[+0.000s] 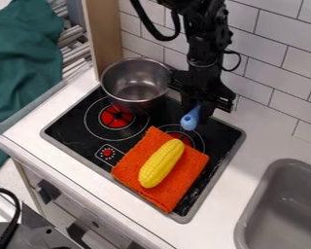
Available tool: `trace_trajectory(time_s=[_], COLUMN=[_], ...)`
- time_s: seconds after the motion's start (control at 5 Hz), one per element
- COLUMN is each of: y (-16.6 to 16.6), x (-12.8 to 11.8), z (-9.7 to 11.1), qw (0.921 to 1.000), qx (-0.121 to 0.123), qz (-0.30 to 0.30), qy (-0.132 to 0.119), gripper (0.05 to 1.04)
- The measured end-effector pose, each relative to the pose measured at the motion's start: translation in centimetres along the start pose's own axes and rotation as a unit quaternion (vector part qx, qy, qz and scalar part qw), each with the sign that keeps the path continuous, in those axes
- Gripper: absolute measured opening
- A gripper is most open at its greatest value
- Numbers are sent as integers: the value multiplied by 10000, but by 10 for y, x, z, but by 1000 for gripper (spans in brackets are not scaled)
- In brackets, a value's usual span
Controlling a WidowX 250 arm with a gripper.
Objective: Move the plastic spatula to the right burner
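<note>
The black gripper (198,108) hangs low over the back right part of the stove, close to the wall. A light blue handle (190,119), which looks like the plastic spatula's, sticks out from directly below the gripper towards the front. The rest of the spatula is hidden by the gripper. Just in front of the handle's rounded end lies the right burner (196,137), a red-centred ring partly covered by an orange cloth.
A steel pot (137,92) stands at the stove's back left, behind the left burner (116,116). The orange cloth (132,163) lies across the stove's front right with a yellow corn cob (161,163) on it. A grey sink (285,209) is at the right, and a tiled wall rises behind.
</note>
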State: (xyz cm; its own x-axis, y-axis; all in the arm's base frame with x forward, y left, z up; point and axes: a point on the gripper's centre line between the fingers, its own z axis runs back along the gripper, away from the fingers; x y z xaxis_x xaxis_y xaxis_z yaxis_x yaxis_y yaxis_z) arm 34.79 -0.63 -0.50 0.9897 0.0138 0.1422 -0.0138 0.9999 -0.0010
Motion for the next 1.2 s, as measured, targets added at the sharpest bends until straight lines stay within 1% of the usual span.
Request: trace_trajectory(time_s=[0.2,0.4,0.6,0.8,1.0,1.2], y=[-1,-1,-2,-1,0,-2], x=[5,7,6,-2,-4,-16], z=[-12,-14,-14,-17,1,29], qw=[9999,9999,9998,9997,10000,9994], qx=[-16,-17,-27,-14,61,171], qz=[-38,-61,-118,-76,-76,-105], qy=[108,131,139,215,-11,-285], gripper=[291,353,655,952,1011,1007])
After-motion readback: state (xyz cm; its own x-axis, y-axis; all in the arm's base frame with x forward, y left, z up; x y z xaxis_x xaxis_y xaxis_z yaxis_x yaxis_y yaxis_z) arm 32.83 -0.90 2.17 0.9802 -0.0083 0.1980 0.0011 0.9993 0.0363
